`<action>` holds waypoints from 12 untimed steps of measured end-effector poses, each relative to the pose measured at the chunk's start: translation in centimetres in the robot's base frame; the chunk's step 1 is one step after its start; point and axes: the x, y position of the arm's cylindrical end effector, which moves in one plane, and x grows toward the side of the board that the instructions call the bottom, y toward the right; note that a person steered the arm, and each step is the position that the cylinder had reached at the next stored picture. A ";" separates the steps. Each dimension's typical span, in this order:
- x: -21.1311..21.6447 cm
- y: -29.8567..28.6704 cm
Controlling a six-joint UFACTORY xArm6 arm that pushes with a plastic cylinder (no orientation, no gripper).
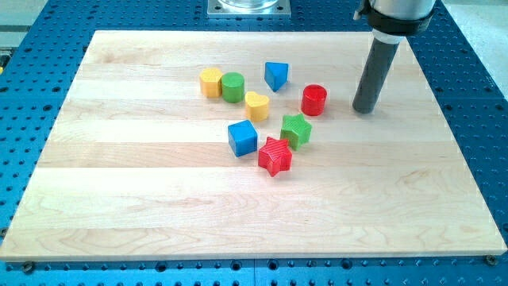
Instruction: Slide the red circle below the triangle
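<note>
The red circle (314, 100) is a short red cylinder standing right of the board's middle. The blue triangle (275, 75) stands up and to its left, with a gap between them. My tip (364, 110) rests on the board to the right of the red circle, at about the same height in the view and a short gap away, not touching it.
A green star (296, 129) sits just below the red circle, with a red star (275, 156) and a blue cube (242, 137) lower left. A yellow heart (256, 105), green cylinder (232, 86) and yellow block (210, 82) lie left of the triangle on the wooden board (143, 199).
</note>
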 end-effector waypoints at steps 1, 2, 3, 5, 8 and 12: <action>-9.3 -0.1; -9.9 -0.1; -7.2 -0.1; 0.7 -0.4; 0.4 -10.5; 0.5 -10.8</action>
